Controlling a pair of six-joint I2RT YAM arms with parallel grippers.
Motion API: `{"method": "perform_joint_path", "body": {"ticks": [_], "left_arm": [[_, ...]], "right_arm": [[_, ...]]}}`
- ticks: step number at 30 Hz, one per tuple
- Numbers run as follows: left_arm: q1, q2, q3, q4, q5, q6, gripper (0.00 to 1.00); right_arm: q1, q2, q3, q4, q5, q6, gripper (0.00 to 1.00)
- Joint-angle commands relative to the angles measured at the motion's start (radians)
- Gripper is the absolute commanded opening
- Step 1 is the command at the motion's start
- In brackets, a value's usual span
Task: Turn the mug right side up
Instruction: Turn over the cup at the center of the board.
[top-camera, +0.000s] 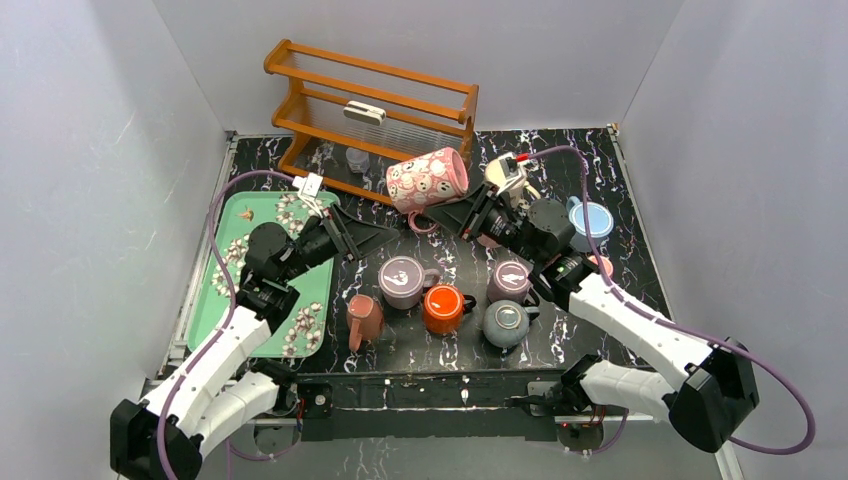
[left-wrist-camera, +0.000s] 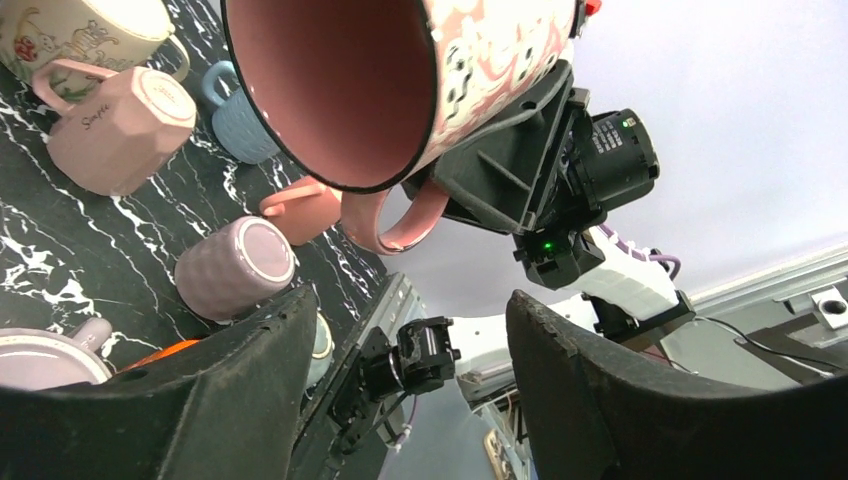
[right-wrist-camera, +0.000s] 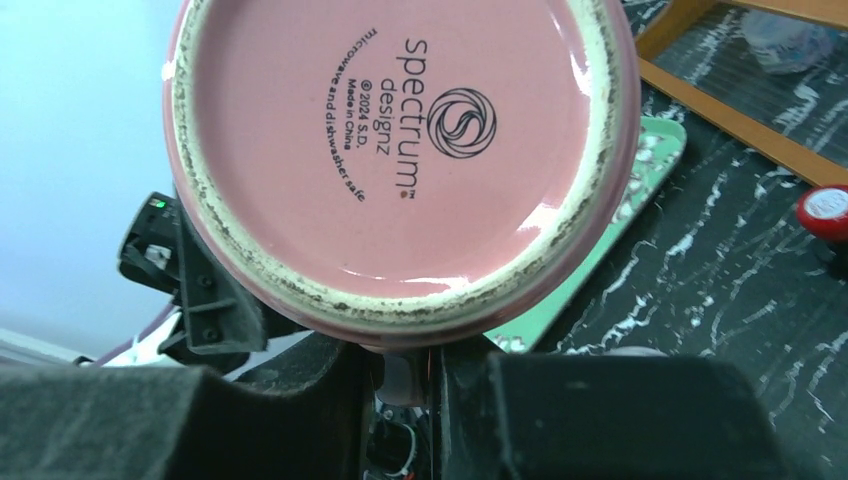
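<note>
A pink mug (top-camera: 428, 178) with a white pattern hangs in the air on its side, above the back of the table. Its mouth (left-wrist-camera: 340, 90) faces my left wrist camera and its base (right-wrist-camera: 400, 150) faces my right wrist camera. My right gripper (top-camera: 440, 215) is shut on the mug's handle (left-wrist-camera: 385, 225) from below; in the right wrist view the gripper (right-wrist-camera: 405, 350) pinches the handle just under the base. My left gripper (top-camera: 392, 233) stands open to the left of and below the mug. Nothing is between the left gripper's (left-wrist-camera: 410, 300) fingers, and they are apart from the mug.
Several mugs stand on the black marbled table: purple (top-camera: 402, 280), orange (top-camera: 443, 308), grey (top-camera: 505, 323), pink (top-camera: 364, 320), mauve (top-camera: 510, 278), light blue (top-camera: 590, 220). A wooden rack (top-camera: 370, 110) is at the back and a green tray (top-camera: 262, 270) at the left.
</note>
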Motion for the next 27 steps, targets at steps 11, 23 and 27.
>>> {"method": "perform_joint_path", "body": {"ticks": [11, 23, 27], "left_arm": [[-0.015, 0.064, -0.022, 0.312, 0.018, -0.159, 0.63], [-0.037, 0.104, -0.019, 0.382, -0.035, -0.182, 0.50], [-0.040, 0.112, -0.024, 0.427, -0.050, -0.213, 0.44]], "right_arm": [[0.058, 0.032, 0.117, 0.340, -0.055, 0.087, 0.01], [0.116, 0.074, 0.141, 0.376, -0.036, 0.089, 0.01], [0.123, 0.082, 0.139, 0.389, -0.042, 0.095, 0.01]]}}
